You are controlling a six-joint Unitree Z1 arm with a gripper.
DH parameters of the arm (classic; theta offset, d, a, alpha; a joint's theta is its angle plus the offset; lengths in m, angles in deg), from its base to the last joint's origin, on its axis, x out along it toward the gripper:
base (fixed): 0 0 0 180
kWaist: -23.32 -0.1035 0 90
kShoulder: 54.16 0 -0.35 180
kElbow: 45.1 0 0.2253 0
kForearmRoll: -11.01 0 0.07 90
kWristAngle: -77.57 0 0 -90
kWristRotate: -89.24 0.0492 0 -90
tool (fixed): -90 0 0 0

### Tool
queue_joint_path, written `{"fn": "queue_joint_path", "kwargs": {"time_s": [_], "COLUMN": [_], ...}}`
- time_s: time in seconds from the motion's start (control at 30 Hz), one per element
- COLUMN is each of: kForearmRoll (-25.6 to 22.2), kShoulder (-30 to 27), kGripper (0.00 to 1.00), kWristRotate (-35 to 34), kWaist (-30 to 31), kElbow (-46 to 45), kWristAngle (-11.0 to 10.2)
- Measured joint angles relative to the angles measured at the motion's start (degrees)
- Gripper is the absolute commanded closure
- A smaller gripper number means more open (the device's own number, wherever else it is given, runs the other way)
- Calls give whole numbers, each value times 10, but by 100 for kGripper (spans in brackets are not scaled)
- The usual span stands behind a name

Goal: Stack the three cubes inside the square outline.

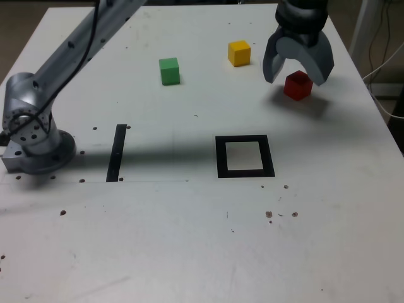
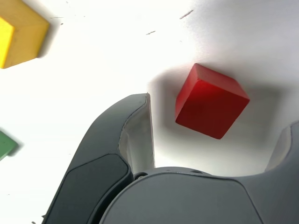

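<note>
Exterior view, claw [image 1: 298,77]: spread wide, pointing down over the far part of the table [image 1: 189,252] toward the exterior view's right; grasping nothing.
Exterior view, red cube [image 1: 298,86]: on the table between the two jaw tips, turned at an angle; contact with either jaw cannot be told.
Exterior view, yellow cube [image 1: 239,53]: on the table just to the exterior view's left of the claw.
Exterior view, green cube [image 1: 169,71]: further to the exterior view's left, well apart from the yellow cube.
Exterior view, square outline [image 1: 245,173]: black frame with pale centre, nearer the camera than the red cube, nothing in it.
Exterior view, tape strip [image 1: 117,153]: thin, black, beside the arm base [image 1: 31,136].
Wrist view, claw [image 2: 212,135]: jaws parted; the red cube [image 2: 210,101] sits between them, a gap of table showing beside the one pad seen in full.
Wrist view, others: yellow cube [image 2: 18,32] and green cube [image 2: 6,144] at the frame edge.
</note>
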Motion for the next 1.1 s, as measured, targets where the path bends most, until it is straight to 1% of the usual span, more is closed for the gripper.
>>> {"fn": "queue_joint_path", "kwargs": {"time_s": [0.2, 0.8, 0.97, 1.1], "kForearmRoll": [-2, 3, 20, 23], "kShoulder": [9, 9, 6, 5], "kGripper": [7, 12, 15, 20], "kWristRotate": [0, -1, -1, -1], "kWaist": [0, 0, 0, 0], "kElbow": [2, -15, -26, -27], "kWristAngle": [6, 8, 11, 10]}}
